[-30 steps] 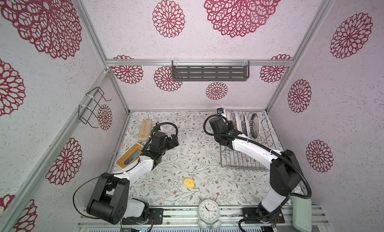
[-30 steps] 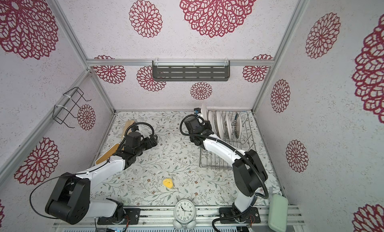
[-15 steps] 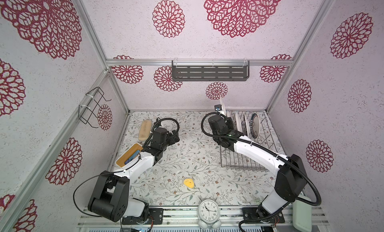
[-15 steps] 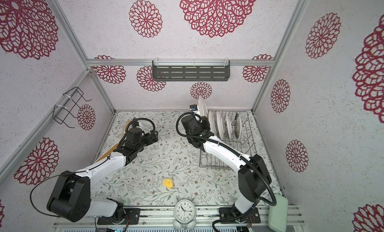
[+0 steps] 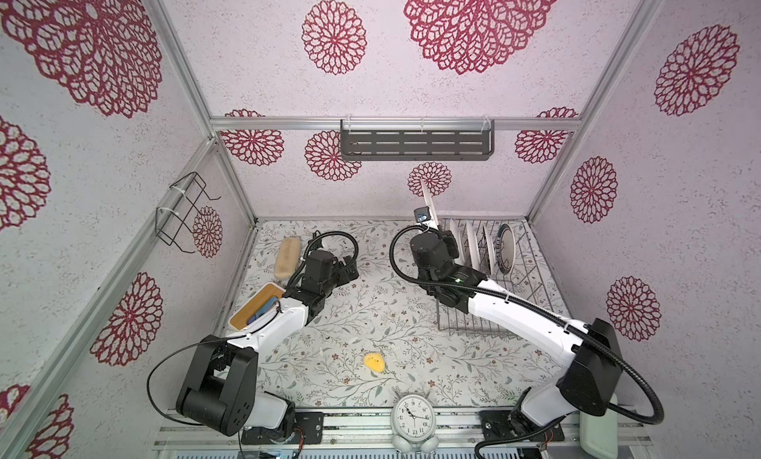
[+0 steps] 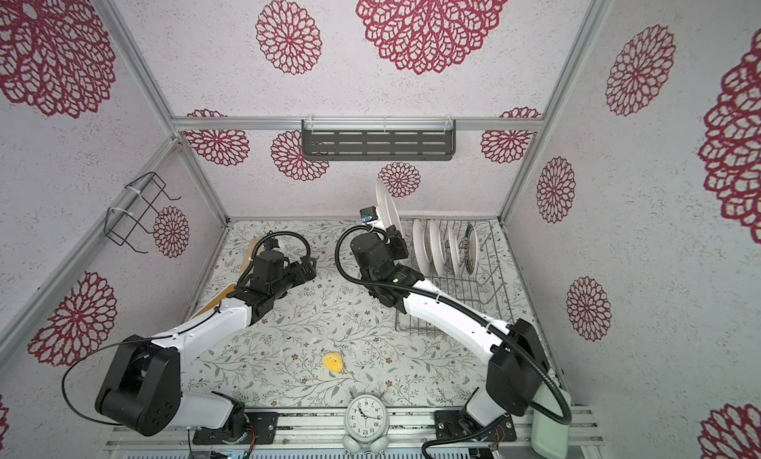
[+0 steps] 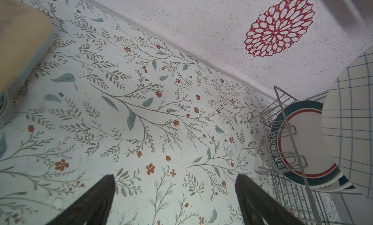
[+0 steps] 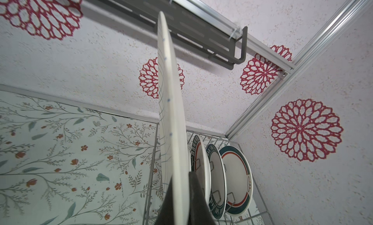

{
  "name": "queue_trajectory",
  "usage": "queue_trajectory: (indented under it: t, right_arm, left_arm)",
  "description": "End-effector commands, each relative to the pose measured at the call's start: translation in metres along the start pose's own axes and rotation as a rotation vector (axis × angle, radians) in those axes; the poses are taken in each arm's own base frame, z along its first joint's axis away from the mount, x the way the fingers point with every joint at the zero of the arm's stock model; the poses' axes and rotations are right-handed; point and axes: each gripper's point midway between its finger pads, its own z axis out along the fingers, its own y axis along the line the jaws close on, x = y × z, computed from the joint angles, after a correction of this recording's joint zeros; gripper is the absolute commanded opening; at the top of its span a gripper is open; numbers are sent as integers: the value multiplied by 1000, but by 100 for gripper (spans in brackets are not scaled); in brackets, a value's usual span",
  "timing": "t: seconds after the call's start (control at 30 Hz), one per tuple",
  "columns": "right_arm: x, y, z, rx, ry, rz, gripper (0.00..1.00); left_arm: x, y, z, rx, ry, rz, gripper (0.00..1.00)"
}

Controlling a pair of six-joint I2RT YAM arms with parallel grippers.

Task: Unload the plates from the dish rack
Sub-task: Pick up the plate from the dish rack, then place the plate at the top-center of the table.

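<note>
Your grid plate (image 5: 427, 197) (image 6: 388, 205) (image 8: 171, 113) stands on edge, near upright, at the end of the rack (image 5: 514, 300) (image 6: 473, 290) that faces the open tabletop (image 5: 370, 313). It reaches well higher than the rest of the row. Your right fingers (image 8: 196, 203) are clenched on its lower rim, one on each face. Whether that rim is clear of the tines, you cannot tell here.

Just beside it in the rack, the rimmed plates (image 5: 505, 249) (image 6: 436, 247) (image 8: 236, 173) stand on edge in a close row between the tines, their faces turned the same way as the grid plate's. The left wrist view shows the nearest one (image 7: 302, 141) behind the rack's wires, partly covered by the grid plate (image 7: 355, 92).

Your left fingers (image 5: 350, 271) (image 7: 101, 193) are released, spread wide and holding nothing. They hover low over bare tabletop, well apart from the rack and pointing toward it.

A shelf (image 5: 416, 144) hangs on the wall above the rack. A yellow piece (image 5: 374, 362) and a clock (image 5: 413, 413) lie off the rack's near corner.
</note>
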Motion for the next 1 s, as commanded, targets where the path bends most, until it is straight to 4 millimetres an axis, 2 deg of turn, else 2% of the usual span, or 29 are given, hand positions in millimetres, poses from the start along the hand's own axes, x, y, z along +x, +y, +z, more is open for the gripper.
queue_trajectory:
  t: [0.0, 0.2, 0.4, 0.57, 0.67, 0.87, 0.97]
  right_arm:
    - [-42, -28, -23, -35, -110, 189, 0]
    - [-59, -35, -52, -247, -221, 379, 0]
    - [-57, -26, -66, -459, -245, 553, 0]
    - [-49, -14, -71, -637, -240, 720, 0]
    - [-43, -9, -67, -720, -203, 816, 0]
    - [-35, -9, -61, -855, -147, 1004, 0]
    - [-33, -7, -61, -919, -136, 1060, 0]
  left_arm:
    - [-13, -16, -8, 49, -30, -18, 97]
    - [-20, -35, -16, 145, -42, -14, 97]
    - [-29, -49, -22, 238, -87, -51, 97]
    - [-38, -59, -30, 318, -146, -105, 97]
    - [-41, -66, -36, 365, -149, -125, 97]
    - [-44, -92, -54, 575, -153, -160, 97]
    - [-43, -94, -54, 615, -132, -191, 98]
